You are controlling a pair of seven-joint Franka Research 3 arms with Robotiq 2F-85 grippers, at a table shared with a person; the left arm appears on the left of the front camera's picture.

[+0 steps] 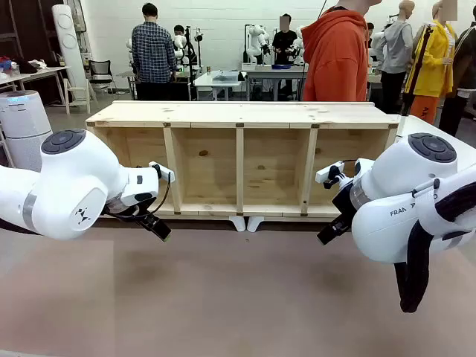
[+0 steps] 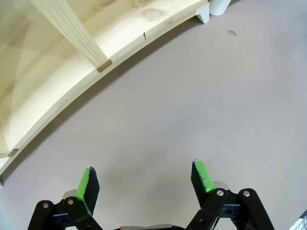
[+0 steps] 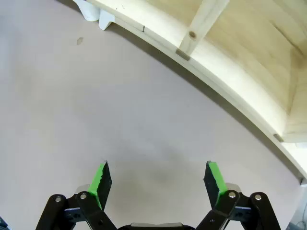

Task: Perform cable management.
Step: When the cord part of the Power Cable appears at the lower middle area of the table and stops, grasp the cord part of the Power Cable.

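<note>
Pale pine wood makes up the long open-fronted shelf unit (image 1: 238, 113), which lies across the far half of the matte grey-mauve tabletop (image 1: 238, 297). Its four compartments face the robot. Two small white plastic feet (image 1: 247, 223) sit side by side under the middle of its lower board. A person in an orange hooded top (image 1: 336, 56) stands just behind the shelf unit, right of centre.

The left gripper (image 1: 162, 233) hangs low, just in front of the shelf's bottom edge near its left end, and points down at the tabletop. In the left wrist view, the left gripper (image 2: 144, 179) has its jaws spread wide, with only bare tabletop between the green pads (image 2: 87, 188). The right gripper (image 1: 326, 235) mirrors it near the shelf's right end. Its own wrist view shows the right gripper (image 3: 158, 179) equally wide apart and gripping nothing.

Where the long black power cable lies cannot be told.
</note>
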